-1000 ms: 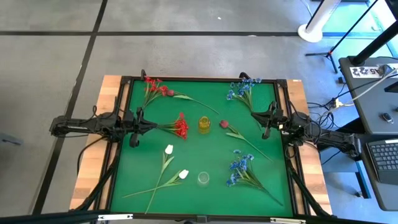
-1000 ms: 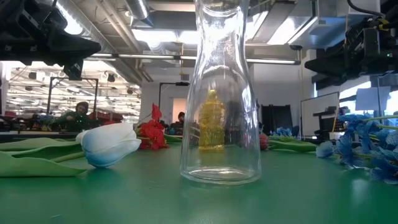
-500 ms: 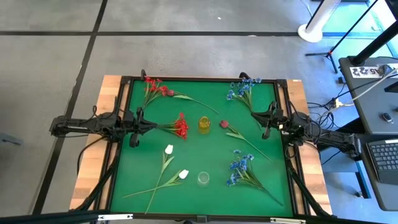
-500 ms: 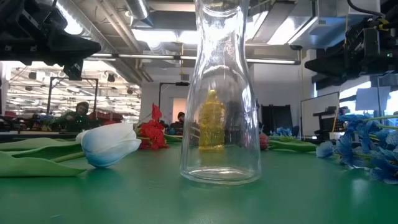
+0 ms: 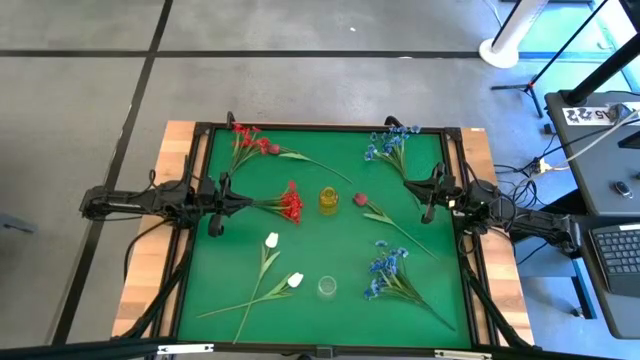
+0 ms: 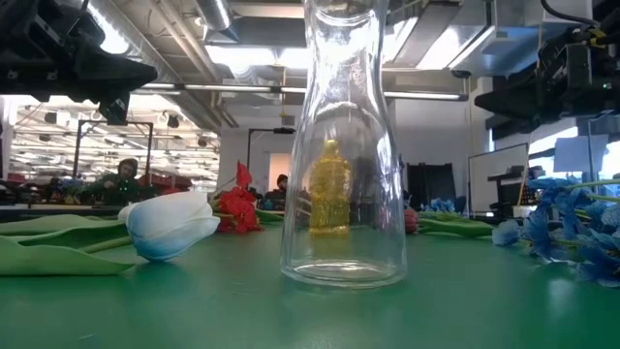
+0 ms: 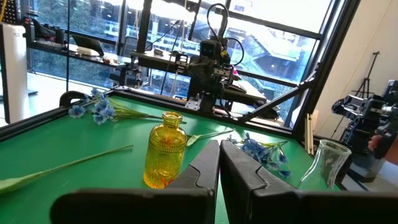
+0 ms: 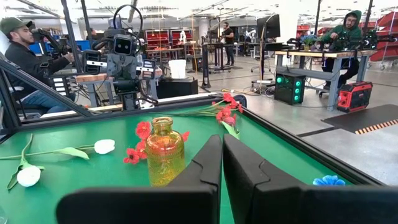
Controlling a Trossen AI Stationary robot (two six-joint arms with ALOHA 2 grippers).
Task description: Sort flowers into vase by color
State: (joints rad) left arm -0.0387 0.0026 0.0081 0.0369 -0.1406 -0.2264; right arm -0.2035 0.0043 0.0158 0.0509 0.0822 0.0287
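Flowers lie flat on the green table [image 5: 230, 290]: red sprays [image 5: 245, 140] [image 5: 290, 203], a dark pink bud [image 5: 360, 199], blue sprays [image 5: 390, 142] [image 5: 385, 270] and white tulips [image 5: 271, 240] [image 5: 295, 280]. A yellow vase [image 5: 329, 199] stands upright at the middle, and a clear glass vase [image 5: 327, 288] stands nearer the front edge. My left gripper [image 7: 219, 149] hovers shut at the table's left edge and points level at the yellow vase [image 7: 165, 149]. My right gripper [image 8: 222, 144] hovers shut at the right edge, facing the same vase [image 8: 165, 152]. Neither holds anything.
A black frame [image 5: 320, 128] borders the table. In the low view the clear vase [image 6: 344, 145] stands close in front, with a tulip head [image 6: 174, 225] to one side and blue blossoms [image 6: 572, 233] to the other. People sit at benches beyond the table [image 8: 25, 56].
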